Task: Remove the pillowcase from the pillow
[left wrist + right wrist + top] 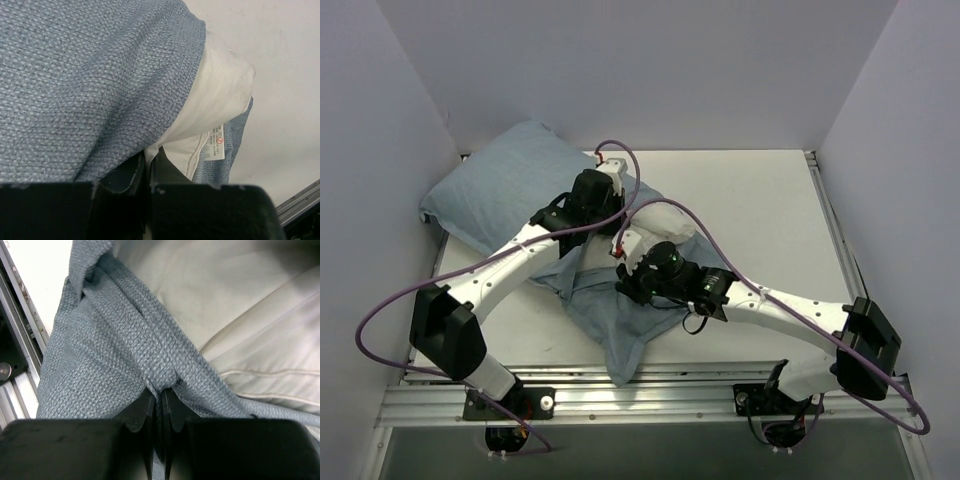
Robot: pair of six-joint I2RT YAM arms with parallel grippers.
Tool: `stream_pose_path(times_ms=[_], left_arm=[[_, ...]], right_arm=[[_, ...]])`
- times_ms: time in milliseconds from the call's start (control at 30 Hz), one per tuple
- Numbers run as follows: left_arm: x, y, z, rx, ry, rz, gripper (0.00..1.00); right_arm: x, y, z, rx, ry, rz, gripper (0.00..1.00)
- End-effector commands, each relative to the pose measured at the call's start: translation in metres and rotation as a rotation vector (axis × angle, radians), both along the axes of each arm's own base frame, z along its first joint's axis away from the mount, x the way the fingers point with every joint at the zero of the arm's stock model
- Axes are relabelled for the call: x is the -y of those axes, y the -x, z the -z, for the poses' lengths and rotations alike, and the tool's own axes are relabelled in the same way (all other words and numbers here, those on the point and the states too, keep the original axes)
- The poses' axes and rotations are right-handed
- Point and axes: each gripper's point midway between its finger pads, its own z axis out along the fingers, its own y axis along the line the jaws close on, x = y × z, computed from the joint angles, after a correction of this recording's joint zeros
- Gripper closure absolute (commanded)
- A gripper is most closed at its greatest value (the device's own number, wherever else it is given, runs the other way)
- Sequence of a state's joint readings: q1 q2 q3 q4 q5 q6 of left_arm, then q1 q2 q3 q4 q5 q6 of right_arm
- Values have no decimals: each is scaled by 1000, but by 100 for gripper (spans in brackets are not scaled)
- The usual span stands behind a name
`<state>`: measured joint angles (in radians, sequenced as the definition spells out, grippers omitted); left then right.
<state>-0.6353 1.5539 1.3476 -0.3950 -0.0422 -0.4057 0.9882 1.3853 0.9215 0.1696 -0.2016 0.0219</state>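
Note:
The pillow lies at the back left of the table, mostly inside the light denim-blue pillowcase (505, 190). Its bare white end (670, 222) sticks out at the middle. My left gripper (582, 215) is on top of it. In the left wrist view the gripper (148, 165) is shut on a pinch of white pillow (215, 95) at the edge of the pillowcase (100, 75); a printed label (216, 142) hangs there. My right gripper (632, 283) is shut on a bunched fold of the pillowcase (100, 365) beside the pillow (240, 300), as the right wrist view shows (161, 392).
Loose pillowcase cloth trails toward the front edge (620, 355). A metal rail (650, 385) runs along the near edge and also shows in the right wrist view (20, 340). White walls close in the left, back and right. Bare tabletop (760, 220) lies to the right.

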Motion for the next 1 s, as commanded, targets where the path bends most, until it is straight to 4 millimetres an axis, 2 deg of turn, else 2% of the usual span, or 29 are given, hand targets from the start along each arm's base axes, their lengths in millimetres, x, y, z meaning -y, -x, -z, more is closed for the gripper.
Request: stream_pose_path(times_ms=[0,33,167,300,333,367,433,467,533,600,700,867,967], left_arm=[[-12,-59,-72,242,81,-167,98],[-13,-66,-69,240,75,-191,98],[-29,-97,-85,288,86,-330,98],[-40,-126,-99,329,96,-431,98],[-43,-134,-94,327,90,-449,98],[-44,-139,-104,344,105,-460,98],[-46,-149,-102,344,104,-481,98],[-47,-153,-111,360,117,-492,98],[-48,-159,-111,353,119,-511,98],[-49,-161,-119,362,146,-540,98],[-55,-164,-128,373,183,-599,98],[-65,-165,-128,366,238,-702,98],[-67,-166,-130,356,305,-754,98]], right_arm=[[-4,60,-6,-89,-11,-159,100],[0,68,-4,-102,3,-170,100],[3,97,0,-138,26,-222,100],[18,111,9,-180,63,-207,100],[22,114,5,-189,48,-197,100],[25,118,5,-202,44,-202,100],[34,126,6,-229,41,-205,100],[37,130,6,-248,39,-204,100],[47,136,11,-273,52,-193,100],[53,146,17,-315,57,-209,100],[52,159,15,-357,39,-236,100],[48,175,6,-374,18,-286,100],[43,175,-3,-362,-20,-288,100]])
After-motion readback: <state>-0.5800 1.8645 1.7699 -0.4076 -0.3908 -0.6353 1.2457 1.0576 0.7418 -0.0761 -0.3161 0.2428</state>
